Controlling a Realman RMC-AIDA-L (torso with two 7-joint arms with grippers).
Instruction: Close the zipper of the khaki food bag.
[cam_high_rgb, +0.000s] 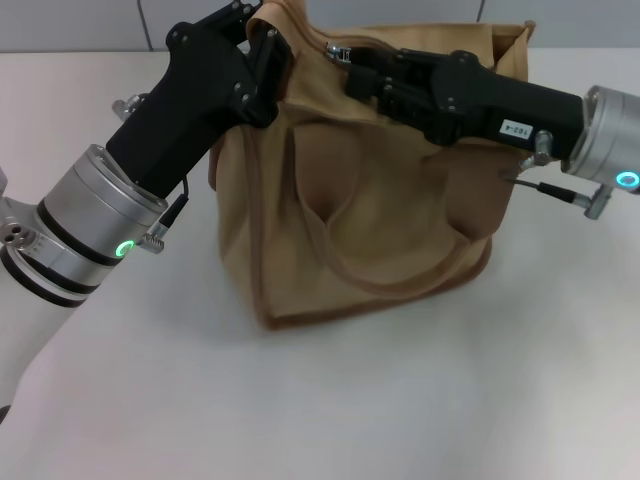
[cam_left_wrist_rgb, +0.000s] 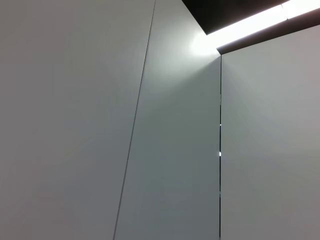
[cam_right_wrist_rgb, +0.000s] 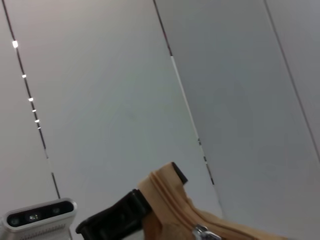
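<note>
The khaki food bag (cam_high_rgb: 360, 200) stands upright on the white table, its looped handle hanging down the front. My left gripper (cam_high_rgb: 266, 48) is shut on the bag's top left corner. My right gripper (cam_high_rgb: 352, 62) reaches in from the right along the bag's top and is part open beside the small silver zipper pull (cam_high_rgb: 335, 50), close to the left gripper. My right arm hides most of the zipper line. In the right wrist view the bag's pinched corner (cam_right_wrist_rgb: 160, 197) stands up, with the pull (cam_right_wrist_rgb: 202, 233) at its base and the left gripper's fingers (cam_right_wrist_rgb: 112, 224) on the fabric.
The white table (cam_high_rgb: 400, 400) spreads around the bag. A grey panelled wall (cam_high_rgb: 100, 25) runs along the table's back. The left wrist view shows only wall panels and a ceiling light (cam_left_wrist_rgb: 250, 25).
</note>
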